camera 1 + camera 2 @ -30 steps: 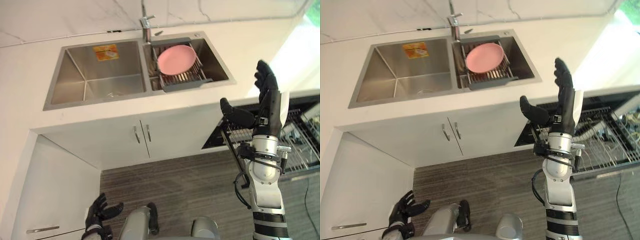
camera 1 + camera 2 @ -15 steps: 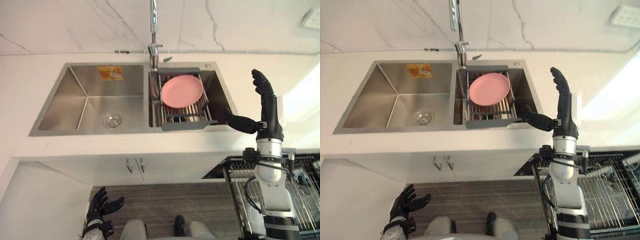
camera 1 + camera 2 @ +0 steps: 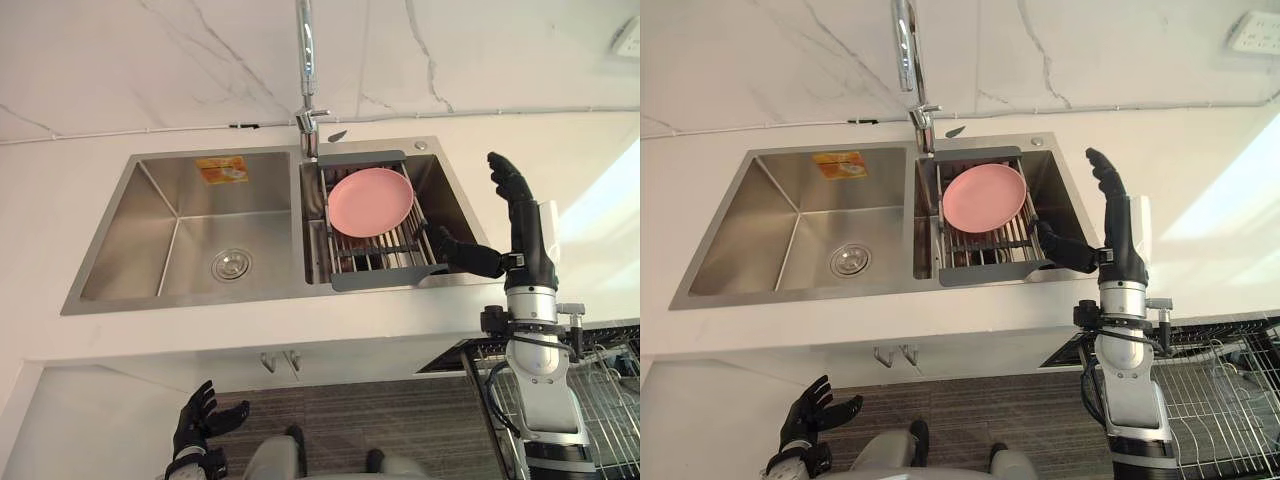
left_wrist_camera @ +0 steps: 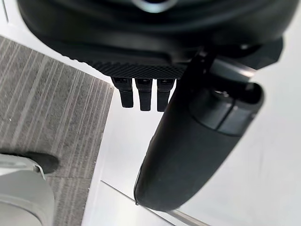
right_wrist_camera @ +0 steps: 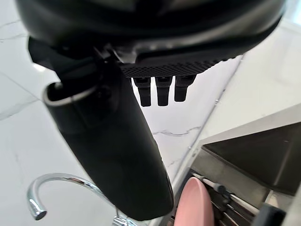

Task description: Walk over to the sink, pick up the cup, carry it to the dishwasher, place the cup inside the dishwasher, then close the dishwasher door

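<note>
Where the rack [image 3: 385, 277] spans the sink [image 3: 150, 220], pink plate [image 3: 370, 201] (leaning), faucet [image 3: 305, 60] behind

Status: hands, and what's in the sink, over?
Right hand open, raised by the sink right edge, empty. Left hand open, low. Pink plate in dish rack, right basin, untouched.

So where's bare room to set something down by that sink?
The left steel basin is bare except its drain; the white countertop left of it and in front is free. The right basin is crowded: a dark dish rack holds a round pink plate, the open right hand beside it.
</note>
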Tool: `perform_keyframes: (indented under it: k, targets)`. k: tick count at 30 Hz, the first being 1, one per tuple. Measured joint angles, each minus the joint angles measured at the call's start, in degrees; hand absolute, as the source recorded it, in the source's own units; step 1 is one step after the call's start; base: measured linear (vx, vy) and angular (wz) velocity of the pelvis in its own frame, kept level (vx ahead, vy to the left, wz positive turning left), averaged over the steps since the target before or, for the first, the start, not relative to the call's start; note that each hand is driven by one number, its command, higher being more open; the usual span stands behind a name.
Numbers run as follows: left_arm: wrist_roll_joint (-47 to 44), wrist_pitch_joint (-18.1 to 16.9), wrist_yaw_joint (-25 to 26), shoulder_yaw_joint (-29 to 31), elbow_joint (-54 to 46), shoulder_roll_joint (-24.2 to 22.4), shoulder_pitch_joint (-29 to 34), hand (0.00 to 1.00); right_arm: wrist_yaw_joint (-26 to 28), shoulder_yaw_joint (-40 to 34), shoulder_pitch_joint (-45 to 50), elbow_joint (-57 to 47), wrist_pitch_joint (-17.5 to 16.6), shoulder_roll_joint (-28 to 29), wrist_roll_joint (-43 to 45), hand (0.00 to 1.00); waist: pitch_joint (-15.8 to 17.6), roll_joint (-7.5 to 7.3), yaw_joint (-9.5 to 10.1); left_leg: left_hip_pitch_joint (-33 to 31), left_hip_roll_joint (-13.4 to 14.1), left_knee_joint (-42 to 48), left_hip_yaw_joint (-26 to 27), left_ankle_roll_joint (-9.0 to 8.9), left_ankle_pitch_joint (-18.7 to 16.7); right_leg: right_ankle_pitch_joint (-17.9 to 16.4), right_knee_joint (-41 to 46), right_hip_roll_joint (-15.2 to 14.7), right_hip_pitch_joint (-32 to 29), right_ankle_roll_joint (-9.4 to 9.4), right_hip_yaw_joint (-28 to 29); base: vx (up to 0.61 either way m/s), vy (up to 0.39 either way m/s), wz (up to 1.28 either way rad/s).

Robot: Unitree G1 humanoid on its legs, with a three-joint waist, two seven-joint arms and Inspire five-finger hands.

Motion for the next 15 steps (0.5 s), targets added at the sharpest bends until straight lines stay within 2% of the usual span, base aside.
perform_keyframes:
  k: [2,3,11,15]
  targets:
    - [0.53,0.00,-0.03,0.00,0.01,0.26,-0.01,0.90,0.55,0.06,0.18,0.30,0.04,-0.30,0.02,0.90,-0.09,-0.14,-0.17,0.25,-0.11,-0.46,0.01,0.00,0.11,0.15,-0.38,-0.07,0.18,0.03,0.02,0.05,-0.004,-0.01]
    - [2.98,-0.01,-0.19,-0.04,2.34,1.80,-1.58,0.90,1.85,2.78,1.02,5.70,-0.08,-1.34,0.10,0.90,-1.11,-0.35,-1.25,3.74,-1.98,-11.48,-0.97,0.47,7.82,3.75,-4.04,-1.63,0.00,1.25,0.12,0.00,0.000,0.00]
    - [2.97,-0.01,-0.21,-0.04,2.52,1.79,-1.56,0.90,1.77,2.78,1.04,5.71,0.01,-1.22,0.00,0.90,-1.11,-0.35,-1.17,3.90,-2.00,-11.48,-1.02,0.47,7.83,3.76,-4.03,-1.64,0.22,1.26,0.07,0.00,0.000,0.00]
    - [2.94,0.36,-0.60,-0.04,4.42,1.75,-1.55,0.90,1.02,2.77,1.37,5.76,1.26,-0.49,-0.64,0.90,-1.11,-0.36,-1.06,5.12,-2.10,-11.61,-1.32,0.48,7.84,3.75,-4.19,-1.65,1.63,1.27,-0.24,0.00,-0.002,0.03]
